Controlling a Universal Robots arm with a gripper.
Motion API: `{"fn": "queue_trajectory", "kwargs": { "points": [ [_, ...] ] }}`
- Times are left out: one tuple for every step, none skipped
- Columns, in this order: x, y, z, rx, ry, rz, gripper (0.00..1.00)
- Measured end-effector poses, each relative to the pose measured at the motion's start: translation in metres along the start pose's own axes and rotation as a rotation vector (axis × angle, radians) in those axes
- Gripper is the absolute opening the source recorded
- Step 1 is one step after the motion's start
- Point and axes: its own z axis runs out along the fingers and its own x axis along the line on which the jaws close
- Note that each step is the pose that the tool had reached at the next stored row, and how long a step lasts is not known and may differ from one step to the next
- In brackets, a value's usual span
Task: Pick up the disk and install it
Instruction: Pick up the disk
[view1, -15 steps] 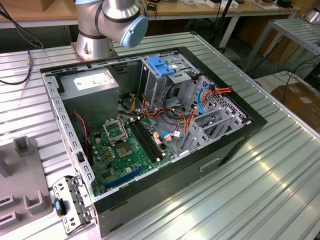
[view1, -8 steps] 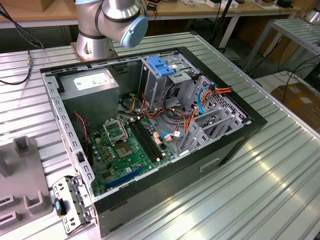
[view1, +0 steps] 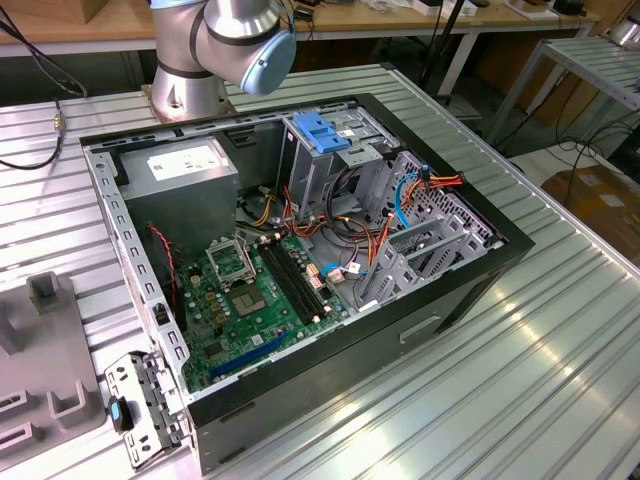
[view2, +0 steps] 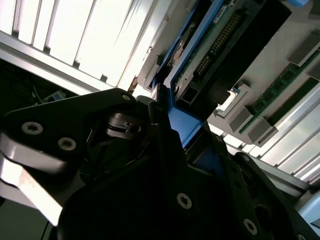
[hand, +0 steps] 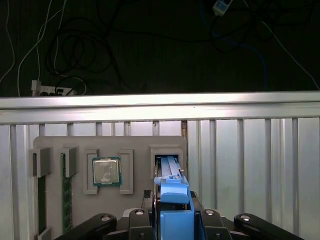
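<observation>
The gripper (hand: 175, 216) is clamped on the blue-railed disk (hand: 169, 172), which stands on edge at its slot in the grey parts tray (hand: 135, 145) — so pick-up looks begun, while installing it in the computer case (view1: 330, 390), with its drive cage (view1: 335, 175) at 1 o'clock of the motherboard (view1: 250, 295), is left to do.

No print reads clearly, even on the power-supply sticker (view1: 183, 160).

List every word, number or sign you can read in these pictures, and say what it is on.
None can be read.
White sticker on the power-supply box: print too small.
Processor chip on the grey tray: markings blurred.
The disk in the pincer: no legible print.
</observation>
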Motion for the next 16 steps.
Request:
{"fn": "queue_trajectory", "kwargs": {
  "points": [
    [0.0, 0.0, 0.0, 0.0, 0.0, 0.0, 0.37],
    [0.0, 0.0, 0.0, 0.0, 0.0, 0.0, 0.37],
    [0.0, 0.0, 0.0, 0.0001, -0.0001, 0.0, 0.37],
    [0.0, 0.0, -0.0001, 0.0002, -0.0001, 0.0, 0.37],
    [0.0, 0.0, -0.0002, 0.0003, -0.0002, 0.0, 0.37],
    [0.0, 0.0, -0.0007, 0.0002, -0.0001, 0.0, 0.37],
    [0.0, 0.0, -0.0011, 0.0, 0.0, 0.0, 0.37],
    [0.0, 0.0, -0.0015, 0.0001, 0.0, 0.0, 0.37],
    [-0.0001, 0.0, -0.0044, 0.0, 0.0, 0.0, 0.37],
    [-0.0001, 0.0, -0.0056, 0.0, 0.0, 0.0, 0.37],
    [-0.0001, 0.0, -0.0067, 0.0, 0.0, 0.0, 0.37],
    [-0.0001, 0.0, -0.0074, 0.0, 0.0, 0.0, 0.37],
    [-0.0001, 0.0, -0.0084, 0.0001, 0.0, 0.0, 0.37],
    [-0.0001, 0.0, -0.0093, 0.0001, 0.0, 0.0, 0.37],
    [-0.0002, 0.0, -0.0108, -0.0001, 0.0, 0.0, 0.37],
    [-0.0002, 0.0, -0.0119, 0.0, 0.0, 0.0, 0.37]
  ]
}}
